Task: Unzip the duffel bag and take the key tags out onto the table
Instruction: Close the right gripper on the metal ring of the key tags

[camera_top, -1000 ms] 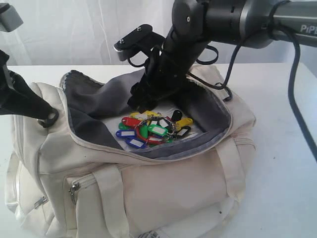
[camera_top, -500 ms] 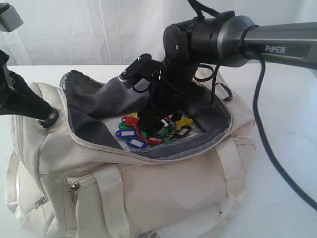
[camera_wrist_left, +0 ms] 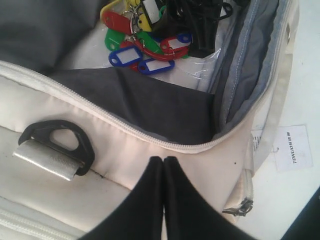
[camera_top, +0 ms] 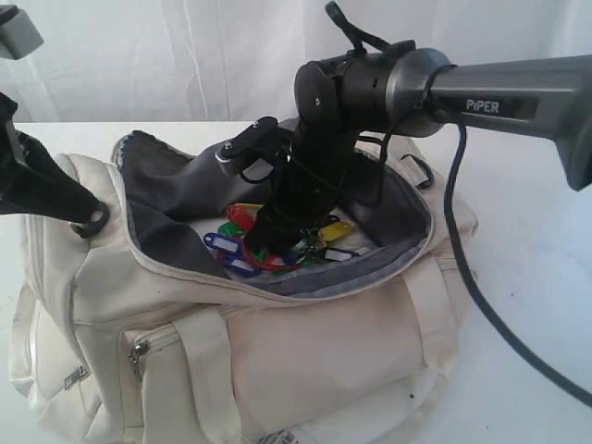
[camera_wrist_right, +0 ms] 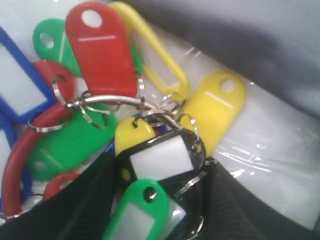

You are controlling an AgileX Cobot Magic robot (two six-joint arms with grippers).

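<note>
in the last second my right tool (camera_top: 276,225) has dropped through the open mouth of the bag (camera_top: 305,361) and now sits down among the tags (camera_wrist_left: 145,47); a second ago it hung above them; the bunch has been nudged and spread a little by the arrival; the jaws have come in from their widest and now stand partway apart, one on each side of a black tag (camera_wrist_right: 160,160) and a green one in the middle of the bunch; i cannot tell whether they already pinch or only straddle; i take it to mean the unzipping is done and the pick is under way.

the bag lies on the desk (camera_top: 541,250), zip fully open, grey lining folded back; the tags are still inside it, on a pale film-covered sheet (camera_wrist_right: 260,150) on the bag floor, joined by metal rings, so i expect them to lift as one cluster; none is out on the desk yet.

my left tool (camera_wrist_left: 163,162) is closed on something thin, most likely the bag's fabric, at the bag's outer wall near the d-ring (camera_wrist_left: 57,142), unmoved through that second.
</note>
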